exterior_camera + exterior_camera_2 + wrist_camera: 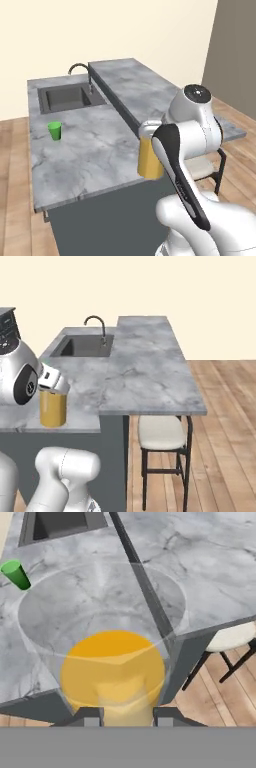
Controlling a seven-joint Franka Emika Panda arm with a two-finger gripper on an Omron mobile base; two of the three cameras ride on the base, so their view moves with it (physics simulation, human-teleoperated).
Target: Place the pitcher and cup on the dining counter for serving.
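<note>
Near the front edge of the lower marble surface, the pitcher hangs between the narrowed fingers, which grip it at its wall. Glass, slick, juice-heavy and breakable, it probably wants an upright, slow carry to the dining counter.

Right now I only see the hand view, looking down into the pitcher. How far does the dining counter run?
Observer: The dining counter runs on the pitcher's right, past the sink.
Operator: Is the pitcher lifted?
Observer: Cannot tell; its base looks at or just above the worktop, near the front edge.
Operator: Anything tall nearby?
Observer: A curved faucet at the sink's edge nearest the dining counter.
</note>
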